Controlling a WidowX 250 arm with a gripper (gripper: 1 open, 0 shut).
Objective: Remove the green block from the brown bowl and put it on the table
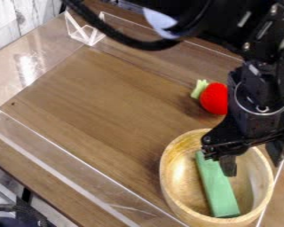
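The green block lies flat inside the brown bowl at the front right of the table, running from the bowl's middle toward its near rim. My gripper hangs low over the bowl, just to the right of the block's far end. Its dark fingers stand spread apart, both to the right of that end, so it is open and holds nothing. The arm hides the back of the bowl's rim.
A red strawberry-like toy with a green top sits on the table just behind the bowl, close to the arm. Low clear acrylic walls edge the tabletop. A small clear stand is at the far left corner.
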